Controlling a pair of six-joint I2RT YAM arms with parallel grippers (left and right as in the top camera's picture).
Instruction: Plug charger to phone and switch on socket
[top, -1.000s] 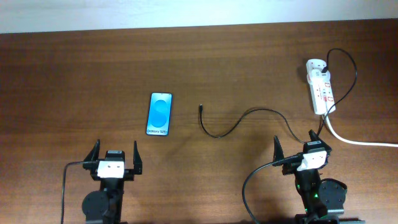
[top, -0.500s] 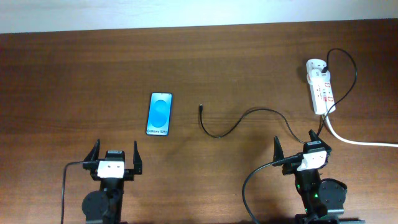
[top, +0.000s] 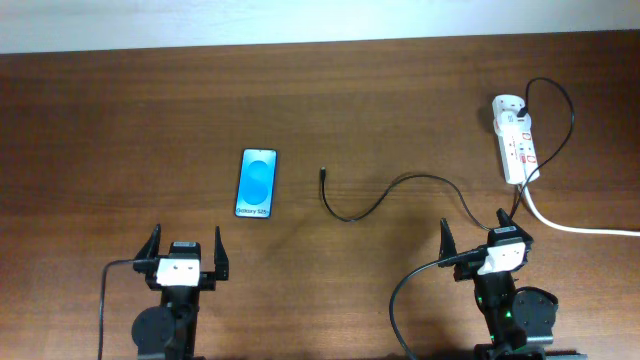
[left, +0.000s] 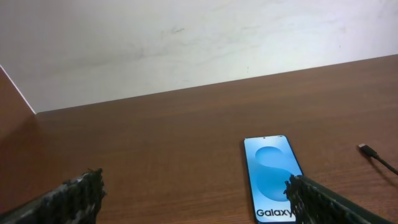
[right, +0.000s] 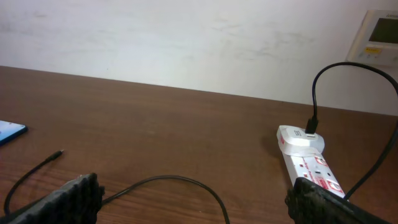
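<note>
Nothing moved | left claw (top: 187, 234) agape, empty | right claw (top: 474, 227) likewise | glossy slab phone (top: 257, 183)

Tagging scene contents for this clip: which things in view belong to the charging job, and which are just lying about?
Job: phone; charger, not yet plugged into the phone; socket.
Just there: thick white cord; wall panel; table.
</note>
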